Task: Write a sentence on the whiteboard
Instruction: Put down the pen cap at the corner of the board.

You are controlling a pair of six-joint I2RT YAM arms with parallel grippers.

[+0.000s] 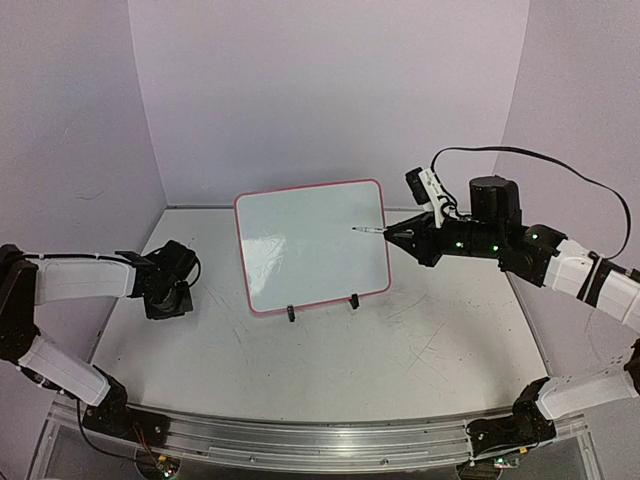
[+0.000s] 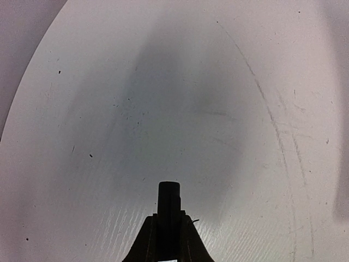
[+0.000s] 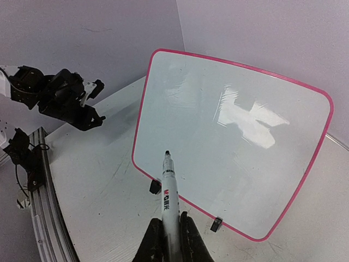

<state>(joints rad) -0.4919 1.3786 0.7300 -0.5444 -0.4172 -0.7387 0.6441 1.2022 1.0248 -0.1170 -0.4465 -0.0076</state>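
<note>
Right end effector (image 3: pixel 170 228) pinching a marker (image 3: pixel 168 185), tip at the whiteboard (image 1: pixel 300 240), contact unclear; left end effector (image 2: pixel 169 221) pressed together above the surface (image 2: pixel 245 109).

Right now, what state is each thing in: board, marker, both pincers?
Whiteboard: standing on its clips, blank.
Marker: uncapped, tip at the board; contact unclear.
Right pincer: shut on the marker.
Left pincer: shut, empty.

Left hand (image 2: pixel 169 191) closed at bottom centre, scuffed white table (image 2: pixel 256 98) beneath, broad grey shadow (image 2: pixel 163 103) across it
</note>
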